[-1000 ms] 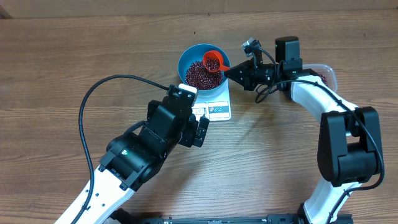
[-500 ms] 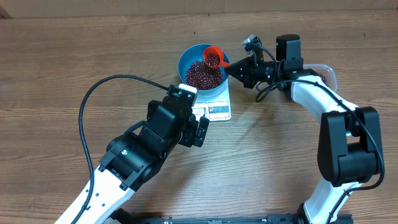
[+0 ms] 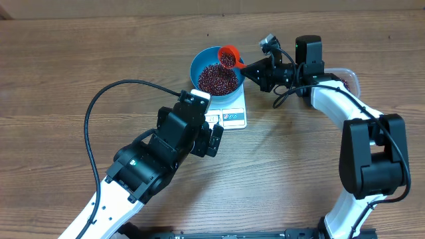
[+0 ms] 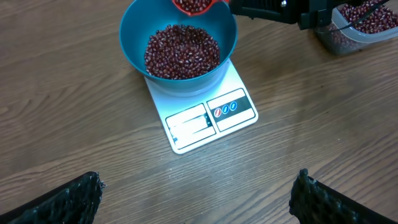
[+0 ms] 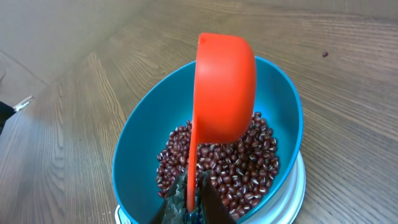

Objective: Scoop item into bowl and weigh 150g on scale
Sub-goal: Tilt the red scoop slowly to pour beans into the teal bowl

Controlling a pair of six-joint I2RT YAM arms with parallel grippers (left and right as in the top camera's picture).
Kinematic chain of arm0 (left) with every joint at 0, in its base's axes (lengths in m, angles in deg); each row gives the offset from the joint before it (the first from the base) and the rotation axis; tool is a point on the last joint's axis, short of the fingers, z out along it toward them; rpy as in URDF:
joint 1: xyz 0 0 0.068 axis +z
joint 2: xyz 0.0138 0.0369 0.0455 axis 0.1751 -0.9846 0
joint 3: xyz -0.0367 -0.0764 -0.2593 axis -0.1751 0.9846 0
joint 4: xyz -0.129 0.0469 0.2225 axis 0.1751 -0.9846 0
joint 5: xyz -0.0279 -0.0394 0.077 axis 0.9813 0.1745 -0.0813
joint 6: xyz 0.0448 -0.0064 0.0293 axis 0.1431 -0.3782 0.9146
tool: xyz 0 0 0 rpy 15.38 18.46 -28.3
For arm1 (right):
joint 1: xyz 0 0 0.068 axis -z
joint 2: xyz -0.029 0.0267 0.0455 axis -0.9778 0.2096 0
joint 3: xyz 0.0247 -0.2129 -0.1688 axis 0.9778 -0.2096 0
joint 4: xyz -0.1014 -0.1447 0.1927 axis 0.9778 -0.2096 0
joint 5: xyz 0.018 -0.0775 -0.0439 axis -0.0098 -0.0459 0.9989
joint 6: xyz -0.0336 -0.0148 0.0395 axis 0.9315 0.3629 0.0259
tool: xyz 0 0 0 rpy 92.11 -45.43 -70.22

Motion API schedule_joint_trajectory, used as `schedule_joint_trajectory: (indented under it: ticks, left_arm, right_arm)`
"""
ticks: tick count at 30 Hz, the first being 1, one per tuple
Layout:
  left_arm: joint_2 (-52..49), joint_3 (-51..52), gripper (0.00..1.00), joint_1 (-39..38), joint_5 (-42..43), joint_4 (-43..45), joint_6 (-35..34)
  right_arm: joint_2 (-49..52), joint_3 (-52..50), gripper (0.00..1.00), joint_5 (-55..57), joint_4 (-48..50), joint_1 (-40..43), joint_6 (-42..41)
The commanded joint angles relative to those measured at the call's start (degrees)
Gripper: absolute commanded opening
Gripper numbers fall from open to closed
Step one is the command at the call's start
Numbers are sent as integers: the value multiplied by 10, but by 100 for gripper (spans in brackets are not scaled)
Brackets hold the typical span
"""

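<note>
Scoop (image 5: 224, 87) hides its beans (image 4: 193, 5) from right wrist, not left wrist.

The right gripper (image 5: 193, 196) pinches the red scoop (image 5: 224, 87), tilted a little over the blue bowl (image 5: 140, 146) of beans (image 5: 249, 168), seemingly atop the scale (image 5: 298, 191).

Robot lab bench — wood-grain table (image 3: 66, 66), left arm (image 3: 143, 162), right arm (image 3: 365, 146), loose black cable (image 3: 86, 136), kitchen scale (image 4: 211, 118)
</note>
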Motion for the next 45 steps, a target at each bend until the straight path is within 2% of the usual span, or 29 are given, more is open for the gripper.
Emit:
schedule_joint_trajectory:
  ticks: [1, 3, 6, 8, 11, 13, 15, 17, 20, 22, 24, 45]
  left_arm:
    - [-3, 0, 100, 4, -7, 2, -8]
    - [-3, 0, 100, 4, -7, 2, -7]
    - [-3, 0, 100, 4, -7, 2, -8]
    - [-3, 0, 100, 4, -7, 2, -8]
    - [-3, 0, 99, 4, -7, 2, -8]
    - [-3, 0, 100, 4, -7, 2, -8]
    - [-3, 0, 100, 4, -7, 2, -8]
    - [-3, 0, 99, 4, -7, 2, -8]
    - [-3, 0, 100, 4, -7, 2, -8]
    - [-3, 0, 100, 4, -7, 2, -8]
    - [-3, 0, 100, 4, -7, 2, -8]
    - [-3, 0, 99, 4, -7, 2, -8]
  right_arm:
    - [5, 5, 4, -14, -2, -2, 6]
    - [5, 5, 4, 35, -16, -1, 47]
    - [5, 5, 4, -4, -11, -2, 44]
    - [5, 5, 4, 27, -17, -2, 52]
    - [5, 5, 4, 10, -18, -7, 56]
    - [5, 5, 4, 51, -26, -5, 58]
    - [5, 5, 4, 14, -26, -9, 57]
    - [5, 5, 4, 83, -45, -5, 78]
    - [5, 5, 4, 21, -42, -8, 69]
    - [4, 5, 4, 65, -49, -6, 67]
    - [5, 5, 4, 35, -47, -9, 64]
    - [5, 5, 4, 38, -68, -8, 63]
